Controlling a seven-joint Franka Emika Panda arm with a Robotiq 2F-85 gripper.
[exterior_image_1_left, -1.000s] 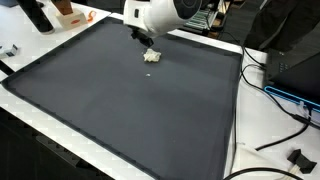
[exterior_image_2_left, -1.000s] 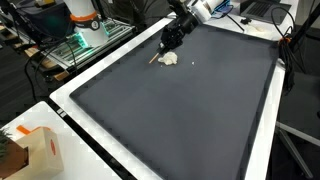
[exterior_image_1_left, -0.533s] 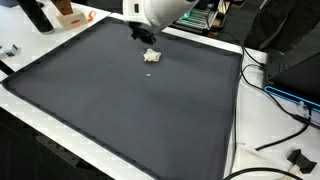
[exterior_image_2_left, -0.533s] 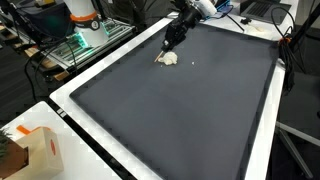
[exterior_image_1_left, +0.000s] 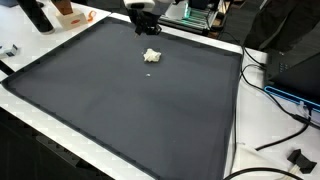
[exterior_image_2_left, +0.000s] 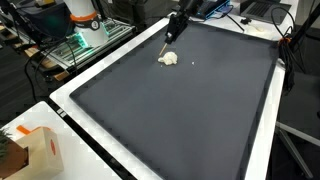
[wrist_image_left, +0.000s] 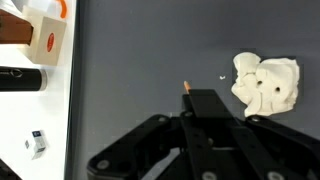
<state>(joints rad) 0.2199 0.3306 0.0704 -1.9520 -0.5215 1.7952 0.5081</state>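
Stick (wrist_image_left: 186, 88), seemingly thin, stiff and light, juts from the tool (wrist_image_left: 204, 99), whose fingers are pinched together on its end; a soft wad (wrist_image_left: 266, 82) lies just beside.

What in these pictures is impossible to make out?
The hand: in an exterior view the top edge cuts it off. In the wrist view its own dark body hides the fingertips, so open or shut is unclear.
The thin stick: its upper end vanishes behind the hand, so the grip is unclear.
The white lump: clay or dough, too alike to tell.
The speck beside it: too small to identify.
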